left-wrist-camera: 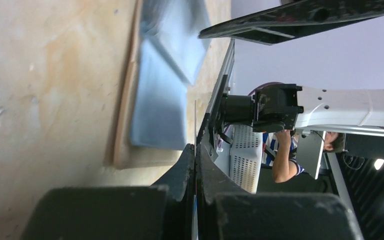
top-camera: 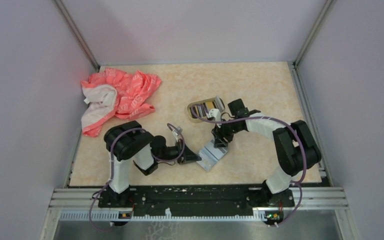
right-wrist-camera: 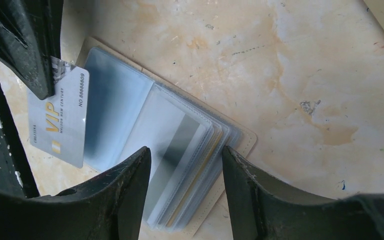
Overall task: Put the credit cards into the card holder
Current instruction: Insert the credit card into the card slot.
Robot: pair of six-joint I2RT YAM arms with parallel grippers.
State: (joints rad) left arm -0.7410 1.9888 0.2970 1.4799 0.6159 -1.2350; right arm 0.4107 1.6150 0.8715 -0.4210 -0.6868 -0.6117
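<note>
The card holder lies open on the table as a tan-covered booklet of clear plastic sleeves, some with cards inside. My left gripper is shut on a silvery credit card marked VIP, held on edge at the booklet's left side. The left wrist view shows that card as a thin line between the closed fingertips, beside the bluish sleeves. My right gripper hovers open over the fanned sleeve edges and holds nothing. It appears in the top view just beyond the booklet.
A small gold-rimmed tin with striped card edges in it sits behind the right gripper. A pink and white cloth lies bunched at the back left. Grey walls close three sides, and a metal rail runs along the near edge.
</note>
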